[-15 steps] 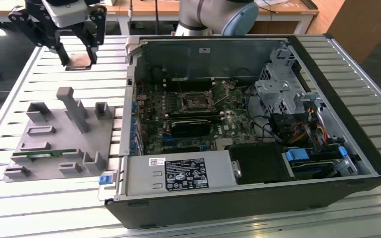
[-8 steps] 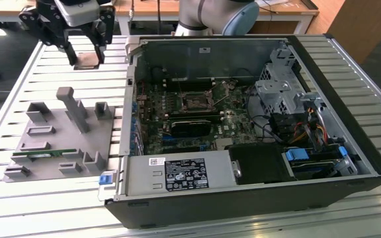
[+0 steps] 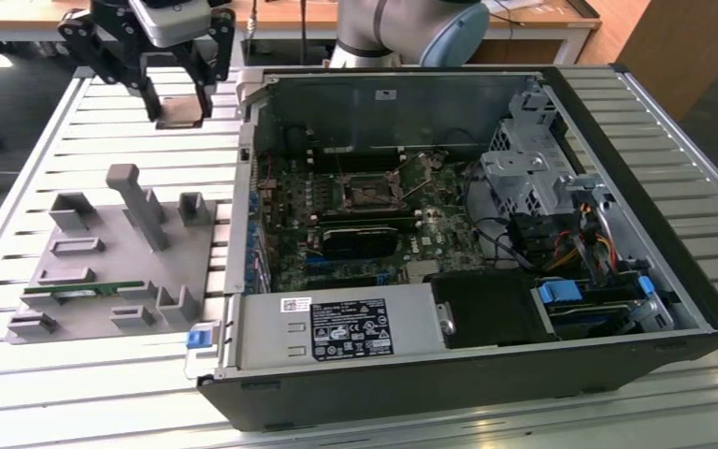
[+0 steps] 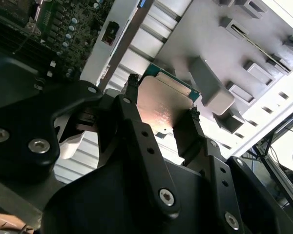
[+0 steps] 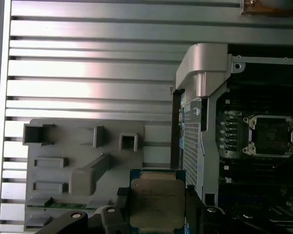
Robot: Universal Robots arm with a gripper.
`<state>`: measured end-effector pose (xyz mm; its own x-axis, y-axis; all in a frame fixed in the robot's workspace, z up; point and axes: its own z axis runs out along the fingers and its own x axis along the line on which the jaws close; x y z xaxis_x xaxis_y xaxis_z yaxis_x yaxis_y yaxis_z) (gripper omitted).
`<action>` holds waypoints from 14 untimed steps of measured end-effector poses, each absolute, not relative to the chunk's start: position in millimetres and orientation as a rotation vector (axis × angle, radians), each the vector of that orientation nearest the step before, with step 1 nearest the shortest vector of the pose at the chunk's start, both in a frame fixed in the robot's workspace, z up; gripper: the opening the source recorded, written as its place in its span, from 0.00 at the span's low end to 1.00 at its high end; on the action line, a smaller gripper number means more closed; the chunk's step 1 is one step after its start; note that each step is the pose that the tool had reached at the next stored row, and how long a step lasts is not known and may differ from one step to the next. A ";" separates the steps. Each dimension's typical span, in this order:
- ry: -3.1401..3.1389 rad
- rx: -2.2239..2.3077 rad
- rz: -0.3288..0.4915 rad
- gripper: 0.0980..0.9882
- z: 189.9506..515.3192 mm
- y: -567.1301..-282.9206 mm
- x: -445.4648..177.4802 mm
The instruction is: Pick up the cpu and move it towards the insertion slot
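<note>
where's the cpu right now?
The cpu sits between the gripper fingers, above the slatted table at the exterior view's upper left, beside the open computer case.

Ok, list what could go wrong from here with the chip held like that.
1. The gripper pinches the cpu only by two opposite edges; a jolt could tilt or drop it onto the slatted table.
2. The insertion slot sits deep inside the open computer case, so the fingers may clip its wall on the way over.
</note>
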<state>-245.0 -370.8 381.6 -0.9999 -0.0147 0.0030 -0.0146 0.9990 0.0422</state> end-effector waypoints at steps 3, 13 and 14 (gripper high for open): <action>-3.138 0.023 -0.066 0.50 381.6 -369.5 -239.3; -3.137 0.023 -0.066 0.50 381.6 -360.6 -223.4; -3.137 0.023 -0.066 0.50 381.6 -359.3 -221.9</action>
<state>-221.9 -359.3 381.6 -0.9999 -0.0147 0.0030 -0.0146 0.9990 0.0421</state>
